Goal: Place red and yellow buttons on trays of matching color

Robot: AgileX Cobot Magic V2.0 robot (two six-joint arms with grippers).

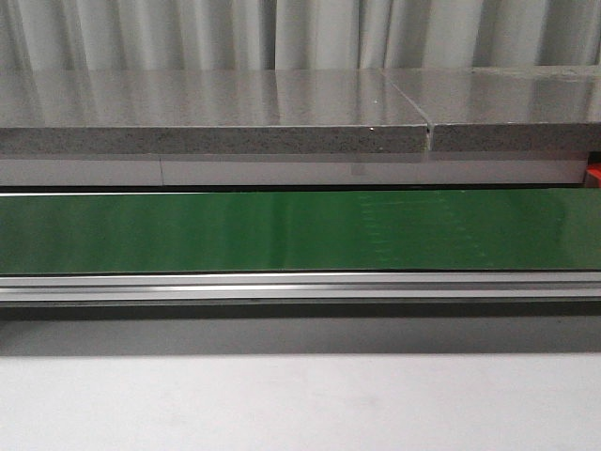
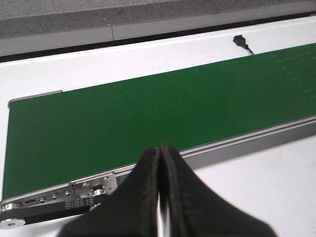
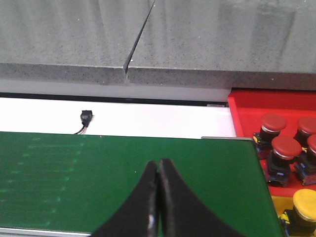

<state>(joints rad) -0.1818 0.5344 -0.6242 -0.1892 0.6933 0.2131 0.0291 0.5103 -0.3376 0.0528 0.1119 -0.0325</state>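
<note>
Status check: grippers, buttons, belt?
Left gripper shut, empty. Right gripper shut, empty. Red buttons in red tray, one yellow button beside them. Green belt bare, nothing blocking.

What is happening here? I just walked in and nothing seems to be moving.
Nothing is being handled now. Both the left gripper and the right gripper are shut and empty, above the bare green belt. Red buttons sit in a red tray past the belt's end, with a yellow button beside them.
</note>
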